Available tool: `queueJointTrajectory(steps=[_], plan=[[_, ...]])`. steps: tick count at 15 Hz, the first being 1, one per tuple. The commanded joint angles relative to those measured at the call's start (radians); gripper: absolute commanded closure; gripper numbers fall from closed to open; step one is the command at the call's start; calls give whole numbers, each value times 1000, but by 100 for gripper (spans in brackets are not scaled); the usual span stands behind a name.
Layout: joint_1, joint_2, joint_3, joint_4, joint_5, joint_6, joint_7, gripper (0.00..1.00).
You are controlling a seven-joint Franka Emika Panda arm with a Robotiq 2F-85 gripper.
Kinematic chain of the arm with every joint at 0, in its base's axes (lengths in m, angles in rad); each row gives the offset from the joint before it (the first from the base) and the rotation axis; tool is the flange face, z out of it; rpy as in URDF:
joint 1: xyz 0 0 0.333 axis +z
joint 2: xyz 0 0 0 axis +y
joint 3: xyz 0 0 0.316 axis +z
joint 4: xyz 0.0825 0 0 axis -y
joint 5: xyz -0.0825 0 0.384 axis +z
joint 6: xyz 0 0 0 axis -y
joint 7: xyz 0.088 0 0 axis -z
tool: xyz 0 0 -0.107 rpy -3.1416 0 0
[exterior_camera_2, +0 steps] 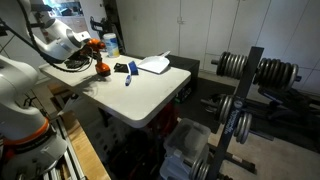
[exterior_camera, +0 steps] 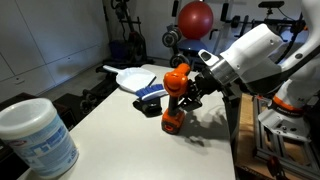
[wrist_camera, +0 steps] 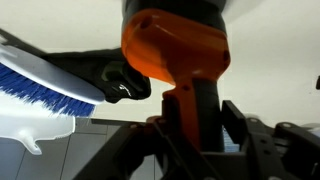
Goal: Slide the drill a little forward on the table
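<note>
**A:** Start big. What is the layout?

**B:** A white table (exterior_camera: 110, 125) fills both exterior views. The Panda arm (exterior_camera: 250, 55) reaches in from one side. A white tub with a blue label (exterior_camera: 35, 135) stands at the near corner, well apart from everything else. A white dustpan (exterior_camera: 130, 75) lies near the far edge with a blue-bristled brush (wrist_camera: 40, 88) beside it.

**A:** And the drill?

**B:** The orange drill (exterior_camera: 175, 82) stands on the table near the brush. It rests on its battery base with its long axis roughly upright.

**A:** Where does it lie from the gripper?

**B:** Right inside it. In the wrist view the gripper (wrist_camera: 195, 125) has the dark handle between its jaws. They are drawn narrow, seemingly pressed on it from both sides and holding nothing else.

**A:** So no reach is needed?

**B:** I judge not. The slide should be a level push with the base kept on the table. Since the hold is high on an upright tool, tipping is the risk.
</note>
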Motion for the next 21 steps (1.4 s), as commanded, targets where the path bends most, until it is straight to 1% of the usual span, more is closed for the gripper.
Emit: queueJointTrajectory(steps=[1, 8, 9, 10, 21], plan=[[-43, -10, 49, -4, 12, 22, 16, 59], [-76, -10, 79, 1, 12, 29, 16, 61], [-80, -10, 84, 2, 12, 30, 16, 64], [-84, -10, 88, 2, 13, 30, 17, 65], [-121, -15, 128, 11, 16, 34, 21, 66]])
